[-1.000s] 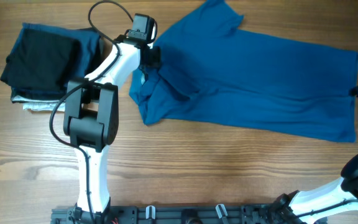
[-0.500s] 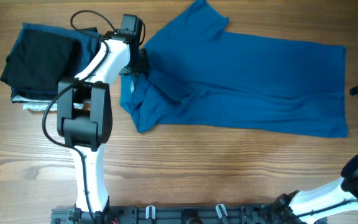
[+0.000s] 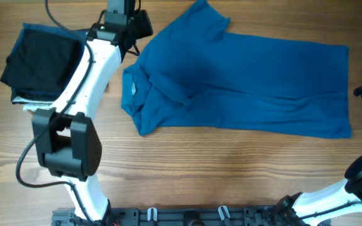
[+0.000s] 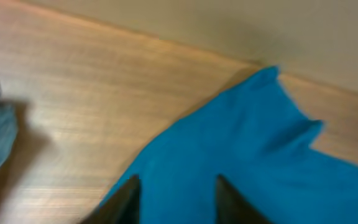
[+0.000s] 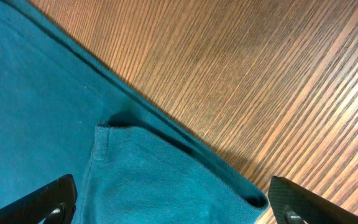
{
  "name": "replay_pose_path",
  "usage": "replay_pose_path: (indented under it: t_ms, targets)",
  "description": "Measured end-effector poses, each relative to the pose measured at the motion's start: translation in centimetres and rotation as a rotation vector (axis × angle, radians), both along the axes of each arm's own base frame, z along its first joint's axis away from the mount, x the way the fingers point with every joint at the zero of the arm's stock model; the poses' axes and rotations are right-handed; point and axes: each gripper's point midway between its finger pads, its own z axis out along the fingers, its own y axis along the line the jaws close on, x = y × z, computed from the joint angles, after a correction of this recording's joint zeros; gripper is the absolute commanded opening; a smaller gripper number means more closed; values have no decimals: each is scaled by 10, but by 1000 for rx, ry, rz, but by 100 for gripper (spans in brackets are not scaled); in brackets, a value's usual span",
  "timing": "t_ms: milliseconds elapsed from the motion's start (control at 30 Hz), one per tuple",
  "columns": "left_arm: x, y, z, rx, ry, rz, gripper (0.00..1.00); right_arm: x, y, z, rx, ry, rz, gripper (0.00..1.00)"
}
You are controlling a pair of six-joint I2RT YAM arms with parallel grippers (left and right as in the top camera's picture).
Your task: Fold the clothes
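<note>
While the T-shirt is lying flat toward the far-right corner of the table, the left gripper is hovering part-spread and empty; the right gripper is gaping over the hem, probably to pinch it.

The worktop is wood with a warm mid-brown tone, its grain running in long streaks parallel to the near and far edges, with paler bands toward the near left corner. Along its near edge sits a dark rail carrying small pale clips. Beyond the far edge, the left wrist view shows a plain beige surface, blurred, and the light is soft and even, leaving a faint sheen on the wood.
</note>
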Motion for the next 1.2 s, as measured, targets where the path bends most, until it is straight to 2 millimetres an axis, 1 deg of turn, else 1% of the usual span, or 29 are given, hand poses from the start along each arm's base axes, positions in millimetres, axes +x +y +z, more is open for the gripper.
replay_pose_path:
  t_ms: [33,67,133,167,267,333,367,400,467,500,567,633,667,700,767,800,833,867,900,933,967,1000,1033,1100,1167,1200]
  targets:
    - [1,-2,1,-9,-6,-5,38,0,0,0,-1,-1,0,100]
    - [5,-13,9,-56,-37,-47,38,0,0,0,-1,-1,0,99]
    - [3,-20,17,-83,-23,-78,36,1,0,0,-2,-2,0,99]
    - [2,-23,29,-98,-22,-94,35,1,-1,0,-2,-4,0,99]
    - [2,-28,83,-126,-68,-119,35,5,-4,2,-16,-23,-3,100]
    - [7,-28,134,-146,-168,-130,36,11,-6,5,-13,-56,-23,100]
    - [9,-28,159,-156,-224,-133,36,17,-5,7,-1,-90,-24,99]
    - [9,-28,178,-164,-268,-137,36,26,2,11,24,-139,37,99]
    - [10,-27,207,-175,-341,-140,36,52,19,24,39,-268,236,100]
    - [10,-27,216,-178,-366,-140,35,59,28,29,46,-299,298,99]
    - [11,-27,220,-182,-380,-143,34,72,40,36,26,-317,387,99]
    - [15,-28,221,-185,-398,-145,34,94,56,51,-38,-330,496,100]
    - [22,-30,224,-190,-426,-148,34,113,67,67,-104,-341,571,100]
    - [27,-31,222,-192,-437,-149,35,127,76,79,-159,-349,624,100]
    - [45,-35,219,-198,-483,-152,34,158,94,107,-299,-372,720,99]
    - [54,-39,211,-200,-492,-155,34,174,106,121,-371,-402,772,100]
    - [67,-43,200,-203,-505,-157,32,189,120,133,-435,-430,826,99]
    - [77,-47,185,-203,-500,-161,29,197,132,140,-473,-446,867,98]
    - [88,-54,165,-200,-488,-168,29,201,140,143,-495,-453,892,96]
    - [96,-60,143,-194,-462,-176,29,203,143,144,-510,-452,902,96]
    - [103,-66,123,-186,-443,-185,29,202,141,143,-521,-440,899,96]
    - [109,-74,95,-178,-404,-195,30,201,135,143,-533,-428,887,96]
    - [111,-80,76,-174,-373,-206,30,201,131,142,-539,-420,877,96]
    - [114,-98,25,-170,-291,-241,30,206,115,137,-573,-414,853,96]
    - [113,-111,-12,-169,-235,-268,33,215,105,117,-580,-389,847,96]
    - [112,-115,-21,-167,-219,-276,35,219,102,99,-566,-366,848,96]
